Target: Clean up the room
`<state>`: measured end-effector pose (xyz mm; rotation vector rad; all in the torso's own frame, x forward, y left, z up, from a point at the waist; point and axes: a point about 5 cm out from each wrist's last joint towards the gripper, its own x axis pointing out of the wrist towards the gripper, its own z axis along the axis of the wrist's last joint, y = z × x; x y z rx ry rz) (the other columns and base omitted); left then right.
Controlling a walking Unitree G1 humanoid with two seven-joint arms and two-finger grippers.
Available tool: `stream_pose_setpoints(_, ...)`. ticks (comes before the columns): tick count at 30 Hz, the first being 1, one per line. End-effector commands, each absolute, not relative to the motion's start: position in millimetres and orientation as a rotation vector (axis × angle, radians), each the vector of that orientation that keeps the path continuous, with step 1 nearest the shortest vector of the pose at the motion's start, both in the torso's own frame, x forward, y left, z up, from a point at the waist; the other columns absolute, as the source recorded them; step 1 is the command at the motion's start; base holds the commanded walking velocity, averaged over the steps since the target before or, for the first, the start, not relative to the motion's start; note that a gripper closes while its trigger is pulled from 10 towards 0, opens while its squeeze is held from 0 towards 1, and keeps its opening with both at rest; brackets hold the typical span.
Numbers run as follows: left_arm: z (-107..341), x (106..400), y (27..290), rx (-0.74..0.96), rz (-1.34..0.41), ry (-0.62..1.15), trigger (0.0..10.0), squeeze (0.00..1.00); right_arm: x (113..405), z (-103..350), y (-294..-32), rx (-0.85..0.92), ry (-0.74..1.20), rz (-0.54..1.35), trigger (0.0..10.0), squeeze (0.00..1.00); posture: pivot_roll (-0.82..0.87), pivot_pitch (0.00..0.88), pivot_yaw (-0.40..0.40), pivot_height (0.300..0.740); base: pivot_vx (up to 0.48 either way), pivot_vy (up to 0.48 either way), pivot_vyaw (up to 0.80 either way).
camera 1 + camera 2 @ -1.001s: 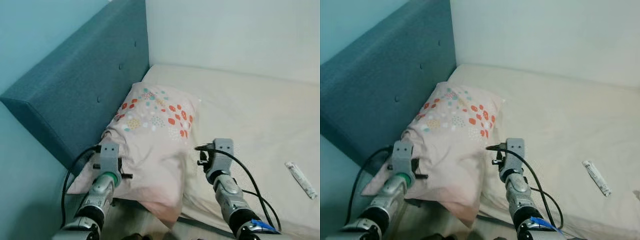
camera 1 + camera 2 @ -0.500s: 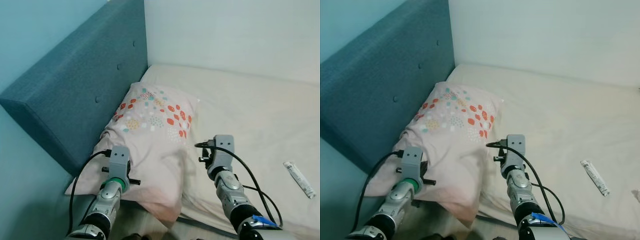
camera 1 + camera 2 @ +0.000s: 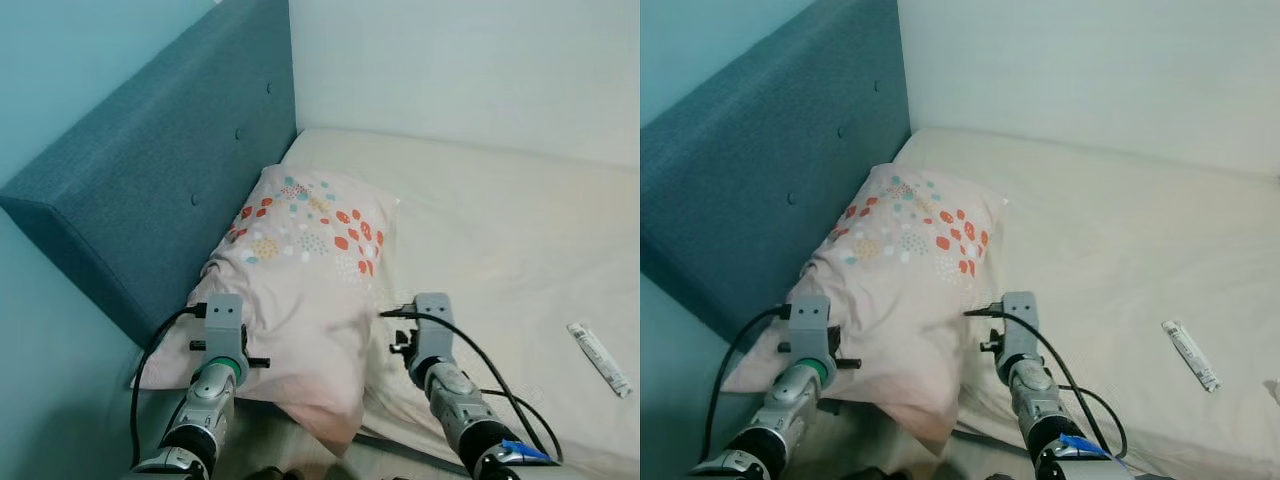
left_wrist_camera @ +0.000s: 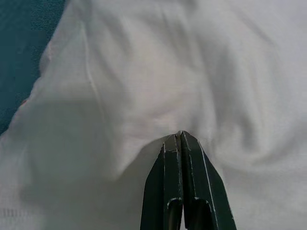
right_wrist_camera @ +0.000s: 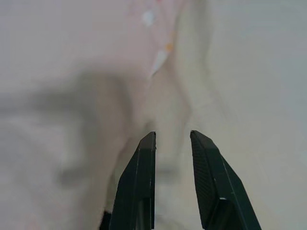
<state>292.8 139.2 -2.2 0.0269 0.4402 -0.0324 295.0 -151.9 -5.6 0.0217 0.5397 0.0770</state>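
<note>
A pale pink pillow (image 3: 300, 265) with red and teal dots lies on the cream mattress (image 3: 500, 220), against the blue headboard (image 3: 150, 180). My left wrist (image 3: 224, 322) rests at the pillow's near left corner. There my left gripper (image 4: 181, 135) is shut, its tips against creased pillow fabric (image 4: 158, 72). My right wrist (image 3: 432, 318) sits at the pillow's near right edge. My right gripper (image 5: 172, 137) is open a little, its fingers (image 5: 144, 158) over the seam where the pillow meets the mattress, with nothing between them.
A small white tube (image 3: 600, 358) lies on the mattress at the far right. A pale wall (image 3: 460, 70) runs behind the bed. The pillow's near end hangs over the mattress edge (image 3: 330, 425).
My right wrist has drawn back and slightly left along the pillow's edge. My left wrist has shifted a little left. The pillow stays where it was.
</note>
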Motion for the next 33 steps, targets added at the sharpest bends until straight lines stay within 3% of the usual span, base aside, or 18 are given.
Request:
stream_pose_setpoints(1,-5,290,136,0.053,-0.072,0.450,10.0,0.00,292,-10,-150,0.055,0.580,0.068,10.0,0.00,0.11,0.000,0.079,0.740,0.000,0.000,0.00)
stream_pose_setpoints(10,1,298,143,0.040,-0.068,0.447,10.0,0.00,294,-7,-144,0.037,0.540,0.100,10.0,0.00,0.11,0.000,0.098,0.740,0.000,0.000,0.00)
stream_pose_setpoints(19,-9,287,143,0.067,-0.073,0.478,10.0,0.00,295,-4,-143,0.072,0.517,0.108,10.0,0.00,0.12,0.000,0.087,0.740,0.000,0.000,0.00)
stream_pose_setpoints(33,-5,292,158,0.001,0.000,0.473,10.0,0.00,289,-11,-133,-0.039,0.561,0.184,10.0,0.00,0.12,0.000,0.099,0.740,0.000,0.000,0.00)
